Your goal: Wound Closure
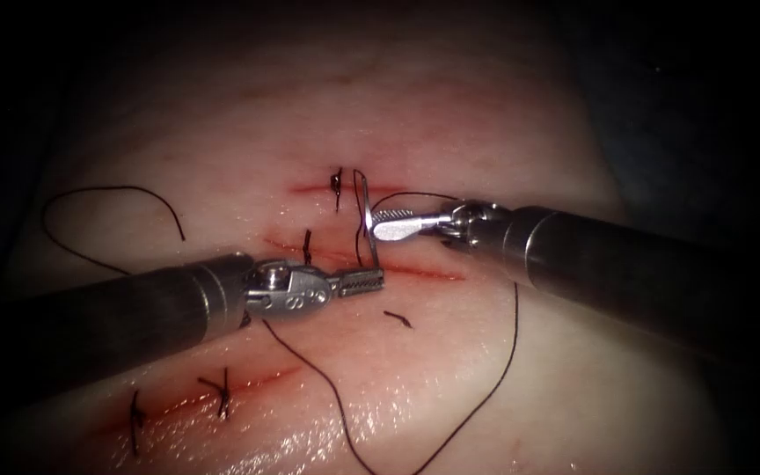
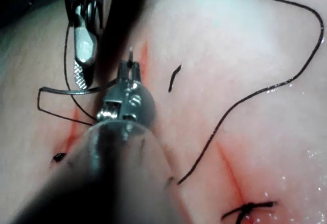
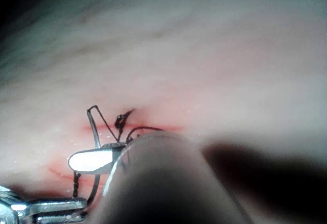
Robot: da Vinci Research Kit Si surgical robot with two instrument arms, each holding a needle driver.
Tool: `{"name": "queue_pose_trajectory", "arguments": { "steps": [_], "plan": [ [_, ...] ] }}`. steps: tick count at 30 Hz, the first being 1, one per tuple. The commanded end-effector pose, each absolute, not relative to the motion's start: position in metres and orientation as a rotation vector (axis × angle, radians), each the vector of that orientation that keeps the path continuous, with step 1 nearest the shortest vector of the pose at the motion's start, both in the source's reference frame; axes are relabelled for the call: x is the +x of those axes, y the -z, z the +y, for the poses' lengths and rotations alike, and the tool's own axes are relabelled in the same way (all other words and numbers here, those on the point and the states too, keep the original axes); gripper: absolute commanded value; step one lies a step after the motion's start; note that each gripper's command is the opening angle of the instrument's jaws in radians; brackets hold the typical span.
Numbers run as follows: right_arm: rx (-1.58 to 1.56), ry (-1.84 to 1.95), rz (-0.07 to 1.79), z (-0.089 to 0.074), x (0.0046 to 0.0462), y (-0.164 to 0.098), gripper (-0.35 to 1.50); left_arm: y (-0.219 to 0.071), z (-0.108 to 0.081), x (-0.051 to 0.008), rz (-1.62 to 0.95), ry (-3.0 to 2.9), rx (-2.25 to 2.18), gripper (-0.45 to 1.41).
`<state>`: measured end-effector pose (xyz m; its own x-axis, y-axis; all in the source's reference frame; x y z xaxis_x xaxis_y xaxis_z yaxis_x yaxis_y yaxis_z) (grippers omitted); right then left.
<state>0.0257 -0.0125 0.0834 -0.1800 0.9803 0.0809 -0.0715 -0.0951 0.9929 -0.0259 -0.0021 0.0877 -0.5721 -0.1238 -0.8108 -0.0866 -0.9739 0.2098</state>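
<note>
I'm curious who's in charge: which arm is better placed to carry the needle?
Probably left: the left arm's tool grips the thin curved steel needle near its lower end, over the red cut in the pale tissue; the right arm's tool is open beside mid-curve.

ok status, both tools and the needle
Left tool shut on needle's lower end. Right tool open at needle mid-curve. Needle upright, clear of tissue. Thread trails loose across tissue.

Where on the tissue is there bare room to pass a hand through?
Bare tissue above the upper cut; also right of the long thread, below the right arm's shaft. Crowded centre: left hand grips the needle near one end, right hand at its mid-curve, open; needle seems clear of tissue. Stitches crowd lower left.
</note>
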Motion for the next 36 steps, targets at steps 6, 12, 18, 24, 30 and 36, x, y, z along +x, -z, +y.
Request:
{"name": "queue_pose_trajectory", "arguments": {
  "steps": [6, 12, 18, 24, 30, 36],
  "plan": [
    [1.123, -1.431, 1.187, -0.0119, 0.0266, -0.0837, 1.31, -0.0889, -0.0022, -0.0264, -0.357, 2.732, 1.434, -0.45],
    [1.102, -1.444, 1.174, -0.0117, 0.0257, -0.0844, 1.43, -0.0886, -0.0024, -0.0260, -0.354, 2.732, 1.433, -0.45],
    [1.106, -1.444, 1.174, -0.0118, 0.0259, -0.0840, 1.42, -0.0886, -0.0023, -0.0261, -0.358, 2.732, 1.426, -0.45],
    [1.100, -1.453, 1.173, -0.0114, 0.0258, -0.0850, 1.40, -0.0882, -0.0026, -0.0262, -0.363, 2.732, 1.418, -0.45],
    [1.083, -1.456, 1.163, -0.0115, 0.0272, -0.0858, 1.45, -0.0877, -0.0029, -0.0265, -0.368, 2.721, 1.416, -0.45],
    [1.059, -1.450, 1.152, -0.0117, 0.0281, -0.0863, 1.45, -0.0873, -0.0031, -0.0266, -0.367, 2.720, 1.418, -0.45]
  ]
}}
